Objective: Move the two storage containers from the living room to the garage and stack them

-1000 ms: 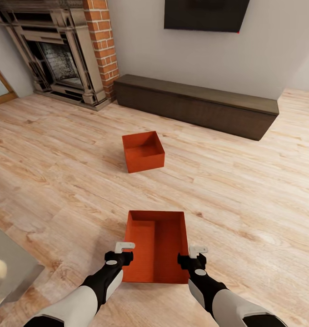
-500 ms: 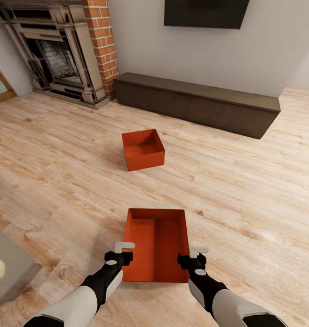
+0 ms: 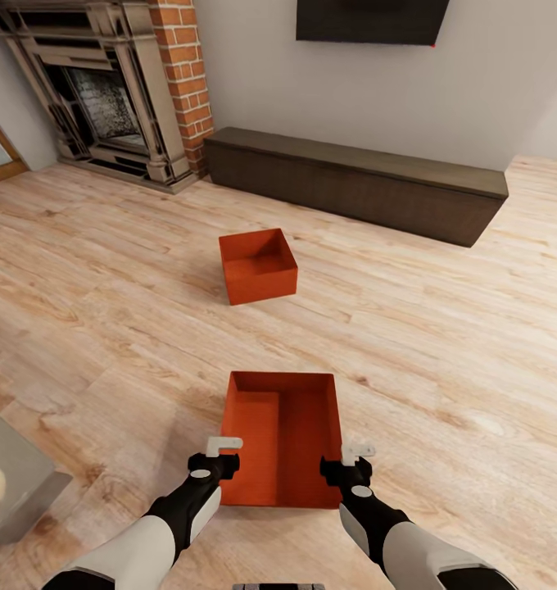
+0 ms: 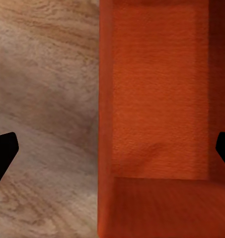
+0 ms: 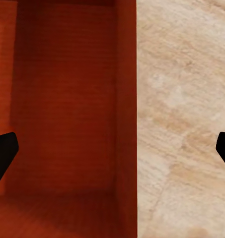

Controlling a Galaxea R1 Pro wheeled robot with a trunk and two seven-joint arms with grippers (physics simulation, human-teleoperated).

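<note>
Near orange-red rectangular bin (image 3: 282, 438) sits on light wood plank floor (image 3: 442, 328), between both grippers. Second orange-red bin (image 3: 258, 265) farther off, near long dark low bench (image 3: 356, 184). Both in living room, none moved yet. Left gripper (image 3: 223, 449) and right gripper (image 3: 347, 456) spread wide, each straddling one side wall, not pinching.

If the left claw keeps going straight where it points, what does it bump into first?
Probably the left wall of the near orange-red rectangular bin. The open left claw points down with that wall's rim running between its fingers, wood plank floor on one side. Depth is hard to judge.
</note>
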